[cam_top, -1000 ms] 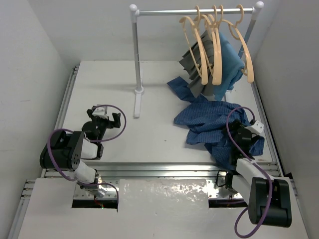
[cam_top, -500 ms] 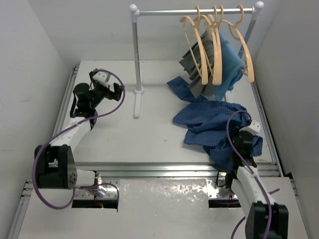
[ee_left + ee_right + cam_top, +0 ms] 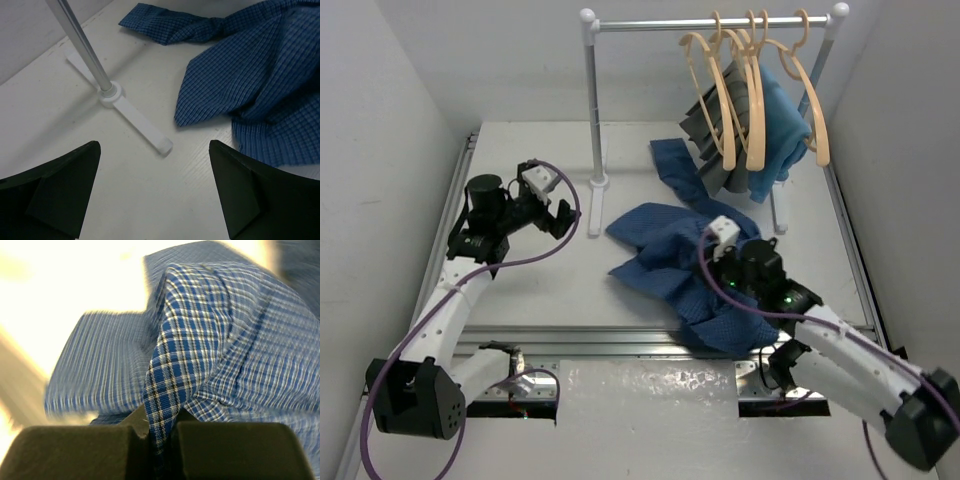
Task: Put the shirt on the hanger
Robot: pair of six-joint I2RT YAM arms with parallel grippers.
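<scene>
The dark blue checked shirt (image 3: 655, 240) lies crumpled on the table's middle, one sleeve trailing back toward the rack. My right gripper (image 3: 712, 250) sits on its right part, and in the right wrist view it (image 3: 162, 432) is shut on a raised fold of the shirt (image 3: 200, 340). My left gripper (image 3: 556, 216) hovers open near the rack's foot, left of the shirt; between its fingers (image 3: 152, 165) there is only bare table, with the shirt (image 3: 260, 80) ahead to the right. Several tan hangers hang on the rail, the leftmost hanger (image 3: 723, 110) among them.
The white rack's pole (image 3: 592, 100) and foot (image 3: 595, 212) stand just beyond my left gripper; they appear as pole (image 3: 85, 45) and foot (image 3: 137, 122) in the left wrist view. A grey pleated garment (image 3: 705, 125) and a light blue one (image 3: 782, 120) hang under the hangers. Side walls close in.
My right gripper has shut on the shirt and dragged it left toward the table's middle. My left arm has reached out from near its base and come right toward the rack's foot.
</scene>
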